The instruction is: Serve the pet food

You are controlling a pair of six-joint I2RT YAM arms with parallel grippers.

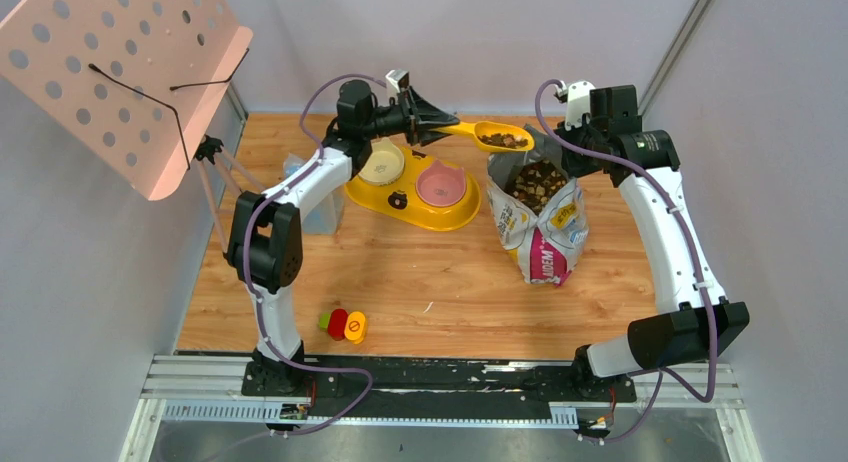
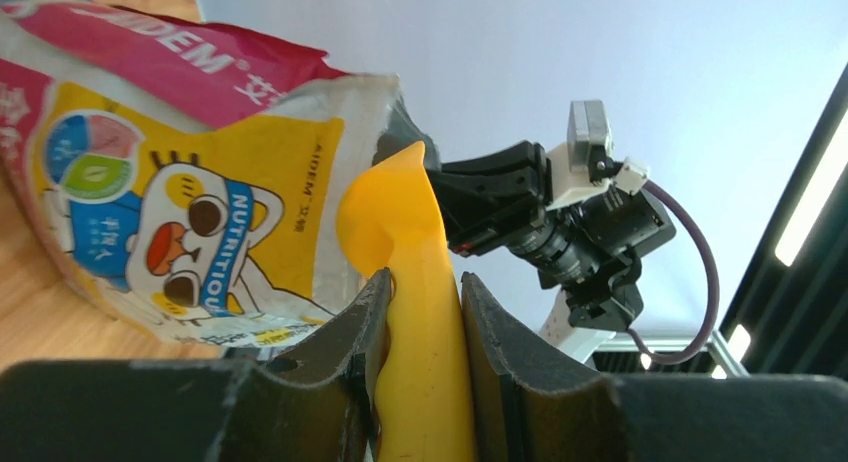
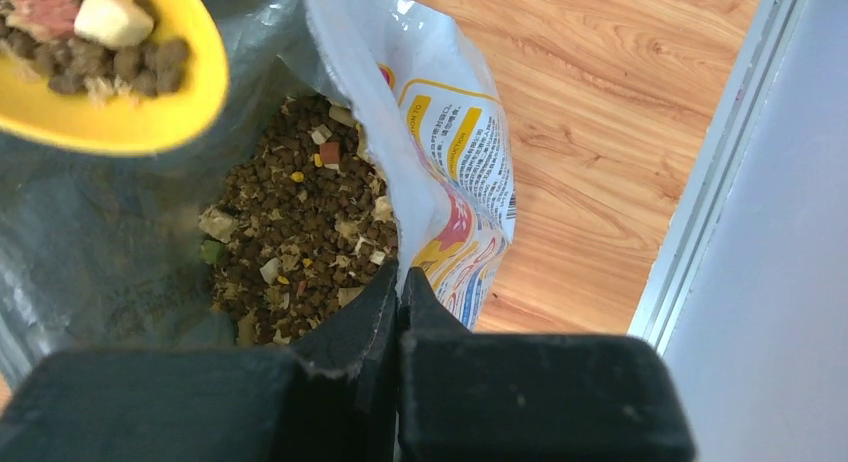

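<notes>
left gripper [image 2: 424, 290] around scoop [image 1: 462, 129] of pet food [image 1: 504, 139] above bag [image 1: 546, 244]

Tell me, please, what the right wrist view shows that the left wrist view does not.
Only the right wrist view: pet food inside the open bag and in the yellow scoop, with the right end effector pinching the bag's rim. Only the left wrist view: the left end effector clamped on the scoop's handle, and the bag's cartoon print. Both: the scoop and the bag.
</notes>
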